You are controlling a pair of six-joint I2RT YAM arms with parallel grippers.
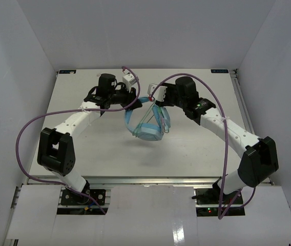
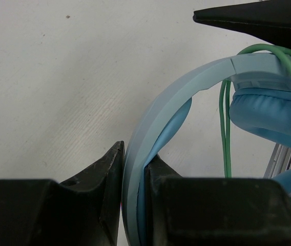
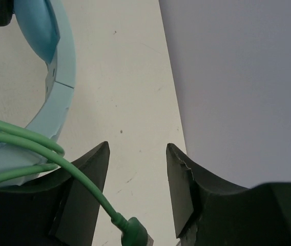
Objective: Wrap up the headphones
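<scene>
The light blue headphones (image 1: 146, 128) hang above the middle of the table, held by my left gripper alone. My left gripper (image 2: 134, 154) is shut on the padded headband (image 2: 186, 87), which runs up between its fingers toward an earcup (image 2: 268, 113). The pale-green cable (image 2: 226, 133) loops over the band near that earcup. My right gripper (image 3: 138, 146) stands open next to the headband (image 3: 63, 66). The cable (image 3: 43, 148) crosses its left finger, and the plug (image 3: 134, 231) lies loose low between the jaws, not pinched. In the top view the left gripper (image 1: 137, 102) and right gripper (image 1: 156, 98) sit close together.
The white table (image 1: 84, 148) is walled by grey panels; its far edge meets the wall (image 3: 237, 77) just beyond my right gripper. Purple arm cables (image 1: 33, 123) arc over both sides of the table.
</scene>
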